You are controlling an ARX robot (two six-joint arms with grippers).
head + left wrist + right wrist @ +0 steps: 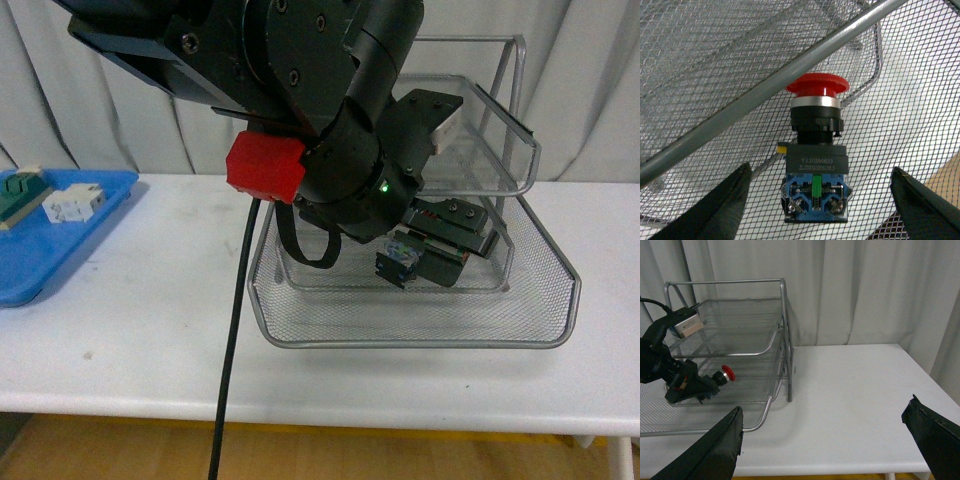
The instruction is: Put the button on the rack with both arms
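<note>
A white table [130,330] carries a silver wire-mesh rack [400,342] on its right part and a flat blue tray [30,280] at the far left, cut off by the frame edge. The black left arm [300,60] fills the front view and hides much of the rack, reaching in under its upper tier. The blue tray holds a green block [20,190] and a white block [73,203] side by side. The button [817,150] lies on the mesh of a lower tier; which tier cannot be told. The left gripper [821,170] has its jaws spread wide on either side of the button, clear of it. The right gripper [825,407] is held level in front of the table's near edge, jaws wide apart with nothing between them.
</note>
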